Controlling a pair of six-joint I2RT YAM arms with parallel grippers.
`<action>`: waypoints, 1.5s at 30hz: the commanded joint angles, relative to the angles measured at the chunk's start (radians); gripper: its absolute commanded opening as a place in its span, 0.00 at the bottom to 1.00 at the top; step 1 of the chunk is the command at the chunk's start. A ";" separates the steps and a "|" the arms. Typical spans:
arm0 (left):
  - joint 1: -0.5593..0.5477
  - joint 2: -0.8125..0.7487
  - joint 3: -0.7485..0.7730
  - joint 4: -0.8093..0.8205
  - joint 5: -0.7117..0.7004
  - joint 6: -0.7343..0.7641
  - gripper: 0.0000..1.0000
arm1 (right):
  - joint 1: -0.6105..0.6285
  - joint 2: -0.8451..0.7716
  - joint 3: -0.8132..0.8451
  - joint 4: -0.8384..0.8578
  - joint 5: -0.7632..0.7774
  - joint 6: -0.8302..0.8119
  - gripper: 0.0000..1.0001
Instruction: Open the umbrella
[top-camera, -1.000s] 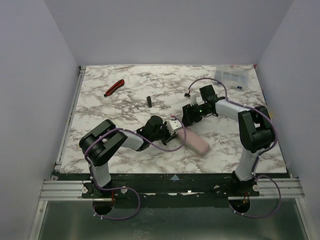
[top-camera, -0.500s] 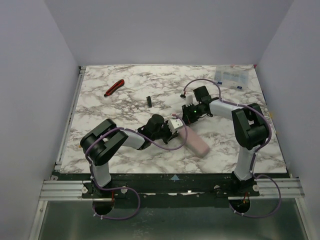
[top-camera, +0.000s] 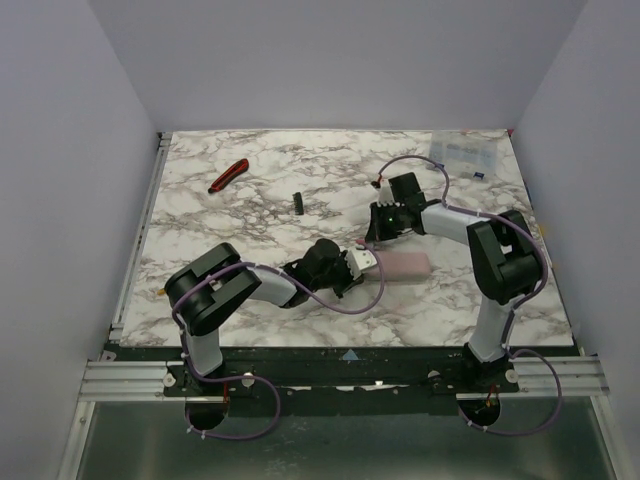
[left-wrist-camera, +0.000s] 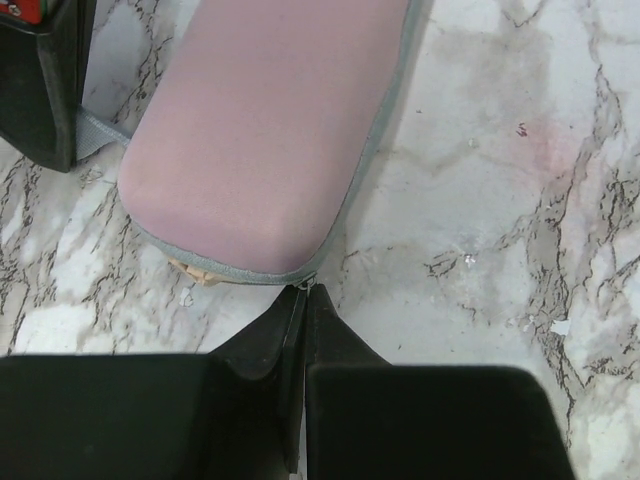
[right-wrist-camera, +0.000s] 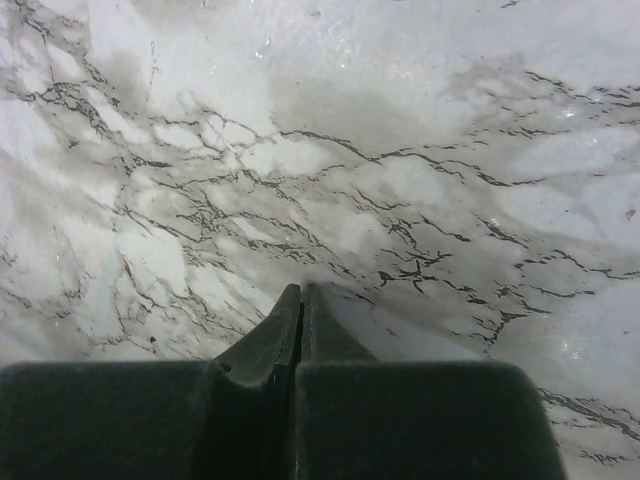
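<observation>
Peach-pink folded fabric umbrella (top-camera: 402, 265) lies flat on white-grey marbled surface (top-camera: 250, 230), centre-right, closed, long axis left to right; left tool (left-wrist-camera: 303, 291) at its left end, fingers pressed together, tips nipping grey hem of rounded end; right tool (right-wrist-camera: 301, 291) just behind umbrella, apart from it, fingers together with nothing between, over bare marble; red-and-black handled implement (top-camera: 228, 176) at far left rear; small black stick (top-camera: 297, 203) mid-surface, well apart from umbrella.
</observation>
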 joint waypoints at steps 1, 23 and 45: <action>-0.018 -0.032 -0.012 -0.018 0.005 -0.020 0.00 | -0.024 -0.025 -0.029 0.103 0.134 0.046 0.00; 0.145 0.024 0.098 -0.101 0.099 0.014 0.00 | -0.165 -0.120 0.045 -0.645 -0.365 -0.804 0.99; 0.119 0.006 0.092 -0.111 0.094 -0.059 0.00 | -0.147 -0.053 -0.099 -0.406 -0.408 -0.566 0.27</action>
